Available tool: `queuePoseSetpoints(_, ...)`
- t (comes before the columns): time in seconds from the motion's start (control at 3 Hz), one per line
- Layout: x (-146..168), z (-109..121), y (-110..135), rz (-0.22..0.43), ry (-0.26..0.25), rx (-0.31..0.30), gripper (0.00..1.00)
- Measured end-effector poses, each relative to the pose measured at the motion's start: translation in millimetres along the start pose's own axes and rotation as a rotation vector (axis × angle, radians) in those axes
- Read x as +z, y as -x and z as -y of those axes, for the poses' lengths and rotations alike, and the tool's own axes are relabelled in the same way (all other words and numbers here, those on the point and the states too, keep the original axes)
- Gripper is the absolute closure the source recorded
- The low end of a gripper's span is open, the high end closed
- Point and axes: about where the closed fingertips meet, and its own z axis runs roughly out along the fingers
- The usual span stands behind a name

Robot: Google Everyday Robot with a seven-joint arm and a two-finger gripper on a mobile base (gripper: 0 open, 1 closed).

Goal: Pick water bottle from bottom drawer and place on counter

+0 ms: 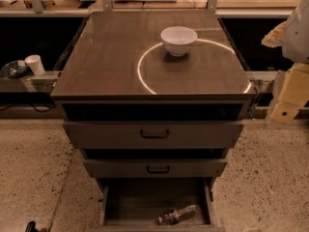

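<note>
— Camera view: what stands in front?
— A dark grey-brown cabinet (pixel 203 134), seen from above and in front. Its top, the counter (pixel 111 57), is glossy dark brown with a bright ring-shaped reflection. A white bowl (pixel 178 38) stands on it toward the back right, on the ring's upper arc.
— And the drawers?
— There are three. The two upper drawers (pixel 106 134) are wider and have black handles. The bottom drawer (pixel 145 199) is the narrowest and is pulled far out, so its plain inside shows.
— Where is the water bottle?
— The water bottle (pixel 177 214) lies on its side inside the bottom drawer, near the front right corner, slightly slanted.
— And the gripper?
— The gripper (pixel 288 98), a cream-coloured piece, hangs at the right edge, beside the counter's right side and well apart from the bottle. I cannot tell whether it is open or closed.
— Anything else?
— A white paper cup (pixel 35 64) stands on a ledge left of the cabinet. The floor (pixel 270 178) is pale and speckled.
</note>
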Motion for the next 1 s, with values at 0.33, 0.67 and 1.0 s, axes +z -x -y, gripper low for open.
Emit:
queuePoseSetpoints(0.33,2,0,0,0.008,-0.011,-0.007,0.00)
queuePoseSetpoints(0.67,24,-21,8,0.078,0.003,-0.064,0.00)
queuePoseSetpoints(1.0,79,-67,5,0.151,0.063,-0.164,0.00)
